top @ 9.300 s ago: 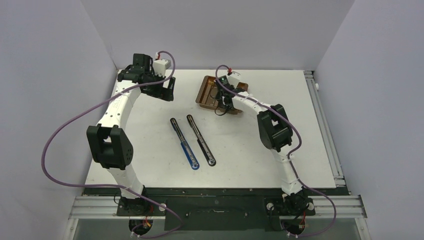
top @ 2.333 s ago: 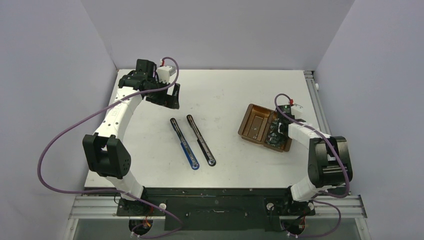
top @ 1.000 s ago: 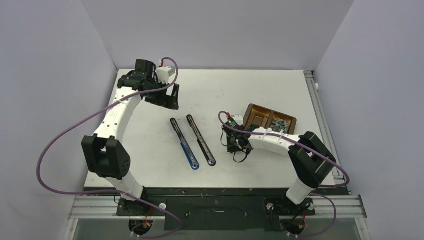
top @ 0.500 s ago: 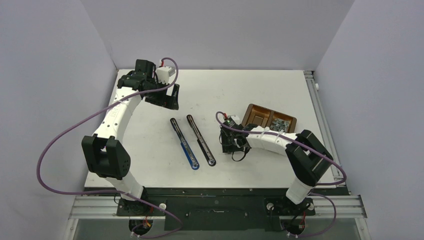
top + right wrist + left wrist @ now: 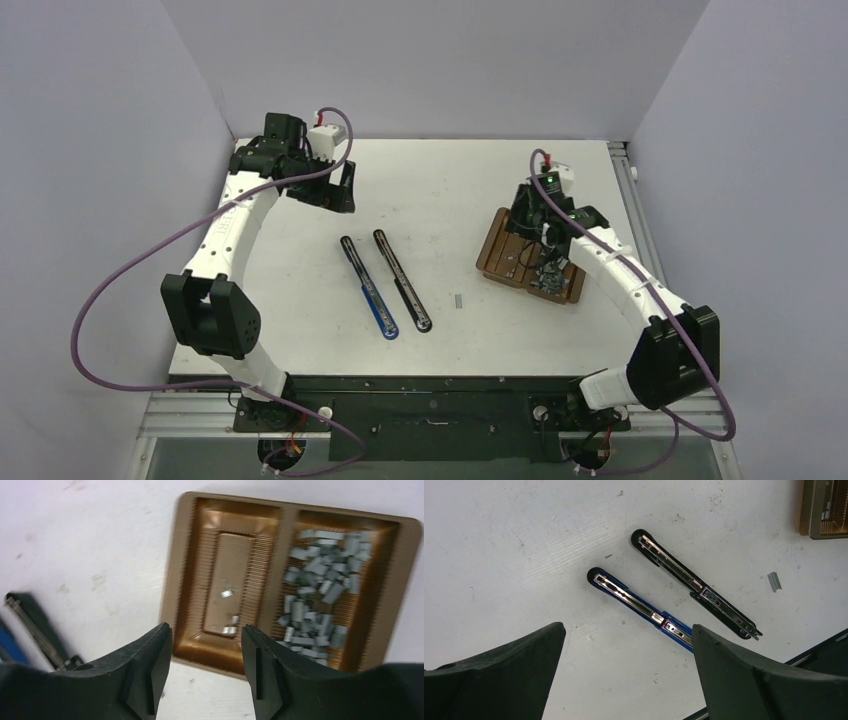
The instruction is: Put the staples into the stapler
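Right claw [image 5: 206, 642] back over tray [image 5: 176, 580], apart, empty | one staple strip [image 5: 458, 299] now on bench [image 5: 300, 320] near black stapler [image 5: 401, 280], not loaded | staples [image 5: 322, 605] heaped in tray's right compartment | left claw [image 5: 626, 647] apart, idle

— That tray [image 5: 287, 545] looks like glossy brown plastic, ribbed along its walls.
— The staples [image 5: 320, 595] in it are dull grey metal.
— The table [image 5: 509, 545] is matt white, scuffed and speckled.
— Bright metal rails on the black stapler [image 5: 696, 585] and the blue stapler [image 5: 641, 607], and smooth casings that look like plastic.
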`<state>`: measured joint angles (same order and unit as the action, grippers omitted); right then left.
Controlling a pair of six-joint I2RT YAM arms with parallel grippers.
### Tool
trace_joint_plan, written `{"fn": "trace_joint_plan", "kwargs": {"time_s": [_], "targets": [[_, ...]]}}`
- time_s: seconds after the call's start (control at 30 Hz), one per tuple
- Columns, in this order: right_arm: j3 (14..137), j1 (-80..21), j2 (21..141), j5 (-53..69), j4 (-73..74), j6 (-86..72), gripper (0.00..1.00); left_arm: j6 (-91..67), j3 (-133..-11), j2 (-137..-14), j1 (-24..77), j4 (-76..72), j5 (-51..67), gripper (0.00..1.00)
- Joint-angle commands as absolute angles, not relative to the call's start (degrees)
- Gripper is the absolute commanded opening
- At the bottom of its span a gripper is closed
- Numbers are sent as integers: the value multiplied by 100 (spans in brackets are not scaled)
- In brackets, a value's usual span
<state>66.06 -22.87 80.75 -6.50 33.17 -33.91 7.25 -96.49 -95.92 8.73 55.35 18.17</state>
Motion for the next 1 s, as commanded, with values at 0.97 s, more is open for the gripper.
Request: {"fn": "trace_joint_plan", "kwargs": {"time_s": [0.97], "targets": [[5318,-478,9282,-1846,2347,-3448,37,782,-9835,-9622,787,5511,1824,96]]}}
